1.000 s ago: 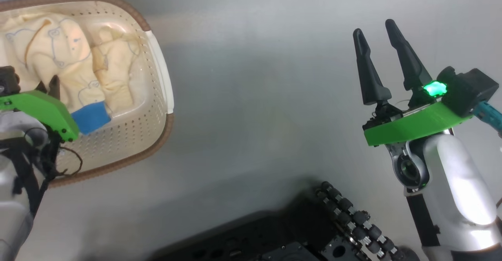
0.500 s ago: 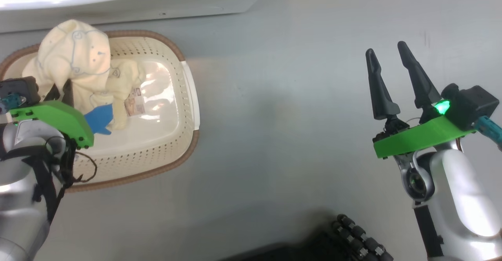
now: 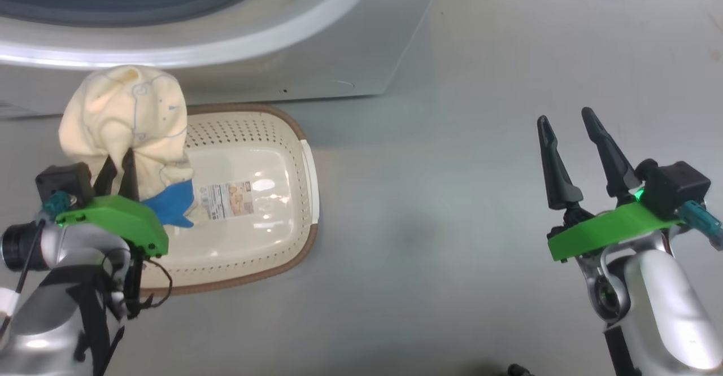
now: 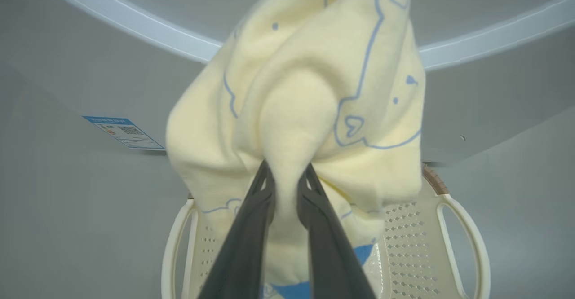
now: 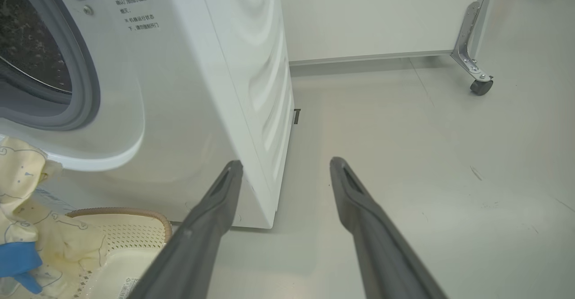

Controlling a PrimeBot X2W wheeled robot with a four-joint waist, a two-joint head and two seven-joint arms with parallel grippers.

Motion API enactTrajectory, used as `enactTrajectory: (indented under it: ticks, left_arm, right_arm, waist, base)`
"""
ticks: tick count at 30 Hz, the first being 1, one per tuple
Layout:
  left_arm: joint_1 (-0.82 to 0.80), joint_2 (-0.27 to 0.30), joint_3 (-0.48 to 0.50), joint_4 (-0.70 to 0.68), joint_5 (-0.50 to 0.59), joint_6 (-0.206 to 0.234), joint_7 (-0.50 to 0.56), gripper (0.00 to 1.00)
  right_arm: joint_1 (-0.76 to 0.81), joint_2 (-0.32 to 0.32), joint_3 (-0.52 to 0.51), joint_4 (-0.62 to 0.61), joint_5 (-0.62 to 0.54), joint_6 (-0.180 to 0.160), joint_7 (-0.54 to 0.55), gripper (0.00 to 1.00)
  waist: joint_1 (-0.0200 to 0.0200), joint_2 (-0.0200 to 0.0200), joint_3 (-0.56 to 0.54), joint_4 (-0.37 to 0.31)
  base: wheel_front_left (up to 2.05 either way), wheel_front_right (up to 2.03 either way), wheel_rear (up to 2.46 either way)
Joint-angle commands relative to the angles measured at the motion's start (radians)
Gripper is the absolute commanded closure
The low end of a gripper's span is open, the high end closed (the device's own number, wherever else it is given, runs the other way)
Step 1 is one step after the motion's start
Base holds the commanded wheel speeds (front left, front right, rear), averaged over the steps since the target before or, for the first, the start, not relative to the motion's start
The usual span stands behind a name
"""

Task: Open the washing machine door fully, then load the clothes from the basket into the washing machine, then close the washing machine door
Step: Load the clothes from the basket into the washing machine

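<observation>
My left gripper [image 3: 120, 160] is shut on the cream-yellow clothes [image 3: 124, 116], a bundle with a blue cuff hanging above the basket's left end. In the left wrist view the fingers [image 4: 251, 218] pinch a fold of the clothes [image 4: 305, 88]. The cream basket [image 3: 308, 167] sits on the floor against the washing machine [image 3: 316, 54], its bare bottom showing a label. The grey gasket [image 5: 85, 65] and steel drum [image 5: 27, 43] stand uncovered; the washing machine door is out of view. My right gripper [image 3: 565, 117] hangs open over bare floor at the right.
A blue sticker [image 4: 123, 130] sits low on the machine's front. To the right of the machine the grey floor [image 5: 404, 155] runs back to a white wall panel, with a metal bracket on a caster [image 5: 480, 85] at the far right.
The head camera has tilted up, bringing the machine into view. My left gripper has lifted the clothes clear of the basket, baring its labelled bottom. The right gripper stays open.
</observation>
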Motion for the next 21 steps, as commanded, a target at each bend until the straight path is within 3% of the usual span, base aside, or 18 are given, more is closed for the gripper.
enactTrajectory:
  ticks: [1,12,21]
  left_arm:
    - [0.013,0.044,0.052,-0.043,0.023,0.012,-0.014,1.00]
    - [0.197,0.042,0.167,-0.320,0.156,0.063,-0.014,1.00]
    - [0.330,0.052,0.198,-0.472,0.198,0.105,-0.014,1.00]
  right_arm:
    - [0.022,-0.009,0.011,-0.023,-0.011,0.004,-0.006,0.00]
    - [0.092,-0.009,-0.013,-0.035,-0.043,0.004,0.034,0.00]
    - [0.152,-0.009,-0.020,-0.045,-0.064,0.004,0.067,0.00]
  waist:
    - [0.0001,-0.0001,-0.053,0.027]
    - [0.0001,-0.0001,-0.208,0.066]
    - [0.0001,-0.0001,-0.337,0.090]
  base:
    - [0.00,0.00,0.00]
    - [0.00,0.00,0.00]
    - [0.00,0.00,0.00]
